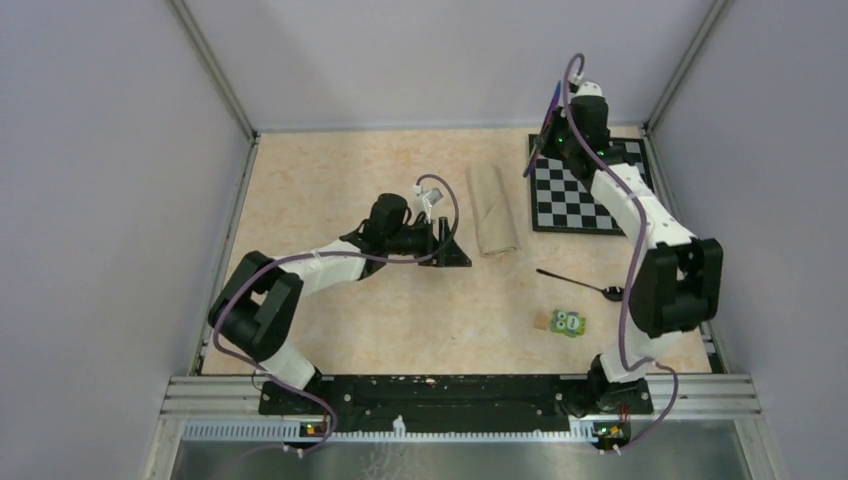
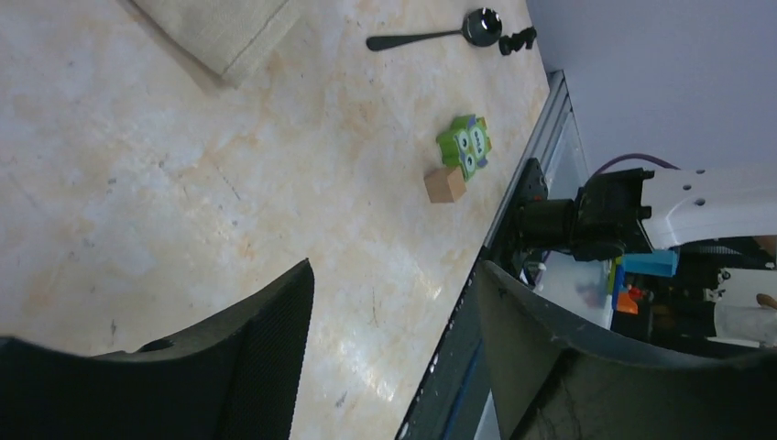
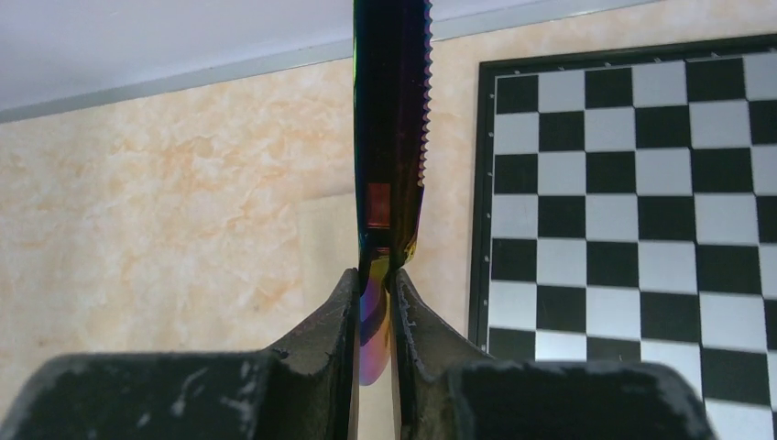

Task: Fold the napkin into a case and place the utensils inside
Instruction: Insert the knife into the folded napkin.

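The napkin lies folded as a narrow beige case (image 1: 495,210) at the table's middle; its corner (image 2: 220,32) shows in the left wrist view. My left gripper (image 1: 456,246) hovers just left of the case's near end, jaws open (image 2: 394,302) over bare tabletop with nothing between them. Raised at the far right, over the chessboard's left edge, my right gripper (image 1: 560,126) is shut (image 3: 376,275) on a serrated purple-blue knife (image 3: 389,119), whose blade (image 1: 538,150) sticks out past the fingertips. A dark spoon (image 1: 580,283) lies on the table right of the case and nearer, also in the left wrist view (image 2: 431,37).
A black-and-white chessboard (image 1: 575,190) lies at the back right (image 3: 632,183). A small green block (image 1: 570,322) and a tan cube (image 1: 541,321) sit near the front right, both in the left wrist view (image 2: 465,147), (image 2: 445,183). A tiny black knob (image 2: 518,38) lies by the spoon's bowl.
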Motion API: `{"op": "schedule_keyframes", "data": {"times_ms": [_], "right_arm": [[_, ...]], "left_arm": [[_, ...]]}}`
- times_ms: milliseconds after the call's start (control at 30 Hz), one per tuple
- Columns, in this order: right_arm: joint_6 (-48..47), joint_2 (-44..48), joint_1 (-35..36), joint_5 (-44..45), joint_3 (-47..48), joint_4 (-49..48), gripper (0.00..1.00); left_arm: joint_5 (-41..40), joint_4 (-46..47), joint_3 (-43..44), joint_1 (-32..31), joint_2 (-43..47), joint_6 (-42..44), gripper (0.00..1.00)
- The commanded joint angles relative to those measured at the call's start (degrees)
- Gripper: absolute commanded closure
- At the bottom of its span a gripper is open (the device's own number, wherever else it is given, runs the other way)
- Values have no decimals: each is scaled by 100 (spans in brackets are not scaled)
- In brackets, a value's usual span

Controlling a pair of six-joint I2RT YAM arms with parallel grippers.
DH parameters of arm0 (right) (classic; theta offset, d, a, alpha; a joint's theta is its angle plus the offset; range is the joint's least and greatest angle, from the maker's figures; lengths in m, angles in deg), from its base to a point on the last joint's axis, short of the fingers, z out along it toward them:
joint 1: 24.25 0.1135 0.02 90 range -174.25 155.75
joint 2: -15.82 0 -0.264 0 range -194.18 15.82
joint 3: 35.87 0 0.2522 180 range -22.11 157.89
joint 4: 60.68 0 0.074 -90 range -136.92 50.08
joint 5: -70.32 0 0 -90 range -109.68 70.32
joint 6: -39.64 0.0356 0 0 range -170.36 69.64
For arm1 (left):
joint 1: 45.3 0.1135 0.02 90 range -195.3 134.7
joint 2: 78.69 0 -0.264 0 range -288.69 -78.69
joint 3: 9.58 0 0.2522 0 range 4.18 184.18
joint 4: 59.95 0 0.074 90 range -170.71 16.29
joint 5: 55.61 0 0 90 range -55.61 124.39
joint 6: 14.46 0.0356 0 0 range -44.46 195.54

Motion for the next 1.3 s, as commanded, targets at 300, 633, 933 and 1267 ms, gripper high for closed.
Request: {"op": "schedule_keyframes", "data": {"times_ms": [300, 633, 933, 1267], "right_arm": [[-703, -2614, 591, -286, 2983, 944, 100], [-987, -3606, 1153, 174, 3987, 1575, 100], [-974, -3777, 1267, 286, 3813, 1677, 100], [-957, -3714, 1336, 465, 3549, 2017, 100]], "left_arm": [[-1435, 3707, -61, -760, -1303, 123, 54], [-1238, 3901, 473, -853, -2378, -49, 67], [-1498, 3544, 560, -868, -2886, -326, 75], [-1614, 3389, 570, -729, -3192, -639, 77]]}}
